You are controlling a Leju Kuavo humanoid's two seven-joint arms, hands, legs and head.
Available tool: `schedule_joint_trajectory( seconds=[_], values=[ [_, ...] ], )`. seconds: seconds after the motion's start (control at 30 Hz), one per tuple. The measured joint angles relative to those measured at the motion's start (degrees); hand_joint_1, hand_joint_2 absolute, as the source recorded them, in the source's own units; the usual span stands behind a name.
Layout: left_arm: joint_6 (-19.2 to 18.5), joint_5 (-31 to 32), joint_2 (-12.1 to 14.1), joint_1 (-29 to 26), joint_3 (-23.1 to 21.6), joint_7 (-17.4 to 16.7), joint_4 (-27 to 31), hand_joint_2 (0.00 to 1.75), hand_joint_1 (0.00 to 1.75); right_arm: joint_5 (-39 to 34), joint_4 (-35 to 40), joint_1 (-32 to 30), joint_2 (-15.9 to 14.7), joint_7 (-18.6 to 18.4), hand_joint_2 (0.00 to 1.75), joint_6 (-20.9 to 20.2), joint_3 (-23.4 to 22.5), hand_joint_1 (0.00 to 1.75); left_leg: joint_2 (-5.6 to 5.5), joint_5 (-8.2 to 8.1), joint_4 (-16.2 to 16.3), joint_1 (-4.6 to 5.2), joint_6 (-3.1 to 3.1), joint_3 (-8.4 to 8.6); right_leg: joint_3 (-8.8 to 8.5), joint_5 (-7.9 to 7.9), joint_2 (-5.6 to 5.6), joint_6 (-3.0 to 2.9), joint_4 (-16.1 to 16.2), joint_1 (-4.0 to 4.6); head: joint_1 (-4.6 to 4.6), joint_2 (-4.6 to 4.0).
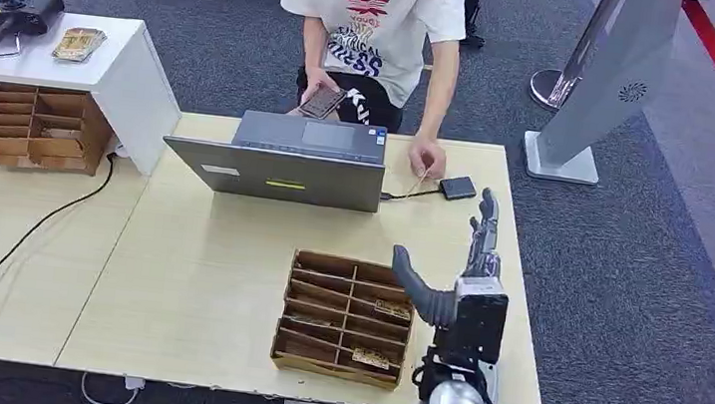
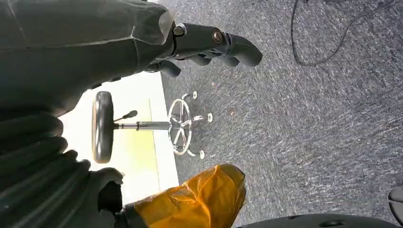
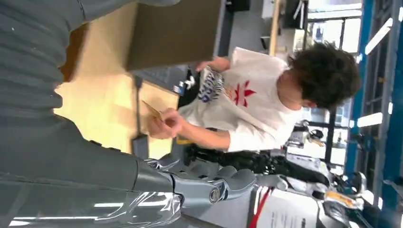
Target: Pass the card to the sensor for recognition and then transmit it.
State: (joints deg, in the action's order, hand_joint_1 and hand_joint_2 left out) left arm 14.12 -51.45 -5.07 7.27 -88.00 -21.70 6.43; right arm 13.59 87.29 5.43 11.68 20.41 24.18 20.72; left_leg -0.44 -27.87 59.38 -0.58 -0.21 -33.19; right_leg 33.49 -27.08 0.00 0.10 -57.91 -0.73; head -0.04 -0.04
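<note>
The robot's right hand [image 1: 468,264] hangs over the right side of the pale wooden table [image 1: 205,276], fingers stretched apart toward the far edge, thumb stuck out to the left, holding nothing. Just beyond its fingertips lies the small black sensor [image 1: 457,187], cabled to the open laptop [image 1: 283,159] on its left, presumably so a reading can show on screen. A person in a white T-shirt [image 1: 378,14] sits at the far side; one hand [image 1: 425,159] pinches a thin tan card [image 3: 152,109] just left of the sensor, the other holds a phone [image 1: 323,103]. The card, then, appears to be with the person, not the robot, which suggests the handover is done. Near the robot, left of its hand, a cardboard divider tray [image 1: 346,316] holds more cards in its slots, within easy reach. The left hand [image 2: 209,45] hangs beside the body over grey carpet, fingers stretched open and gripping nothing.
</note>
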Motion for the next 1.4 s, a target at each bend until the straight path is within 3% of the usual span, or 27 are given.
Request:
schedule_joint_trajectory(
  seconds=[0.37, 0.4, 0.43, 0.47, 0.5, 0.53, 0.77, 1.1, 1.13, 1.2, 1.4],
  values=[
    [-0.3, 0.9, 0.0, 0.1, 0.0, -0.5, 0.0, 1.75, 0.00, 8.0, 5.9, -8.6, -3.4, -1.8, 1.75, -0.1, 3.8, 0.00, 0.03, 0.00, 0.0, -0.01, 0.00, 0.01, -0.01, 0.00, 0.01, -0.01, 0.0, 0.01, 0.00, 0.00],
    [-0.3, 1.0, 0.1, 0.1, 0.0, -0.5, 0.0, 1.75, 0.00, 8.4, 6.1, -9.0, -3.7, -2.3, 1.75, -0.6, 4.1, 0.24, 0.03, 0.00, 0.0, -0.01, 0.00, 0.01, -0.01, 0.00, 0.01, -0.01, 0.0, 0.01, 0.00, 0.00],
    [-0.4, 1.2, 0.1, 0.1, 0.0, -0.5, 0.0, 1.75, 0.00, 9.3, 6.1, -9.2, -4.2, -3.1, 1.75, -1.5, 4.6, 1.10, 0.03, 0.00, 0.0, -0.01, 0.00, 0.01, -0.01, 0.00, 0.01, -0.01, 0.0, 0.00, 0.00, 0.00],
    [-0.5, 1.3, 0.1, 0.1, 0.0, -0.5, 0.0, 1.75, 0.00, 10.1, 6.1, -9.5, -4.7, -3.4, 1.75, -2.0, 5.0, 1.10, 0.03, 0.00, 0.0, -0.01, 0.00, 0.01, -0.01, 0.00, 0.02, 0.00, 0.0, 0.00, 0.00, 0.00],
    [-0.6, 1.4, 0.1, 0.1, 0.0, -0.4, 0.0, 1.75, 0.00, 10.5, 6.1, -9.8, -5.2, -3.5, 1.75, -2.3, 5.4, 1.71, 0.03, 0.00, 0.0, -0.01, 0.00, 0.00, -0.01, -0.01, 0.00, 0.00, 0.0, 0.00, 0.00, 0.00],
    [-0.7, 1.5, 0.2, 0.1, 0.0, -0.4, 0.0, 1.75, 0.00, 10.6, 6.1, -10.2, -5.6, -3.5, 1.75, -2.6, 5.7, 1.75, 0.02, 0.00, 0.0, -0.01, 0.00, 0.00, -0.01, -0.01, 0.00, 0.00, 0.0, 0.00, 0.02, 0.00],
    [-1.2, 2.5, 0.4, 0.2, -0.1, -0.3, 0.0, 1.75, 0.00, 10.4, 7.6, -12.9, -8.1, -3.4, 1.75, -2.9, 7.3, 1.75, 0.03, 0.00, 0.0, -0.01, 0.00, 0.00, 0.00, -0.01, 0.01, 0.00, 0.0, 0.00, 0.00, 0.00],
    [-1.6, 5.9, 0.5, 0.2, -0.1, -0.4, 0.0, 1.75, 0.00, 17.2, 9.4, -14.7, -10.4, -5.4, 1.75, 1.4, 9.5, 1.73, 0.05, 0.00, 0.0, -0.01, -0.01, 0.01, -0.01, -0.01, 0.02, 0.00, 0.0, 0.01, 0.00, 0.00],
    [-1.6, 6.3, 0.5, 0.2, -0.1, -0.5, 0.0, 1.75, 0.00, 19.4, 9.4, -14.7, -10.5, -6.0, 1.75, 2.5, 9.9, 1.54, 0.05, 0.00, 0.0, -0.01, -0.01, 0.01, -0.01, -0.01, 0.02, 0.00, 0.0, 0.01, 0.00, 0.00],
    [-1.7, 6.8, 0.4, 0.3, -0.1, -0.5, 0.0, 1.75, 0.00, 23.8, 9.4, -14.6, -10.6, -7.1, 1.75, 4.6, 10.8, 1.34, 0.06, 0.00, 0.0, -0.01, -0.01, 0.01, -0.01, -0.01, 0.03, 0.00, 0.0, 0.01, 0.00, 0.00],
    [-1.9, 7.6, 0.3, 0.5, -0.1, -1.1, 0.0, 1.75, 0.00, 35.3, 8.7, -13.8, -10.7, -11.3, 1.75, 9.1, 12.4, 1.31, 0.06, 0.00, 0.0, -0.01, -0.01, 0.01, -0.01, -0.01, 0.02, 0.00, 0.0, 0.01, 0.00, 0.00]
  ],
)
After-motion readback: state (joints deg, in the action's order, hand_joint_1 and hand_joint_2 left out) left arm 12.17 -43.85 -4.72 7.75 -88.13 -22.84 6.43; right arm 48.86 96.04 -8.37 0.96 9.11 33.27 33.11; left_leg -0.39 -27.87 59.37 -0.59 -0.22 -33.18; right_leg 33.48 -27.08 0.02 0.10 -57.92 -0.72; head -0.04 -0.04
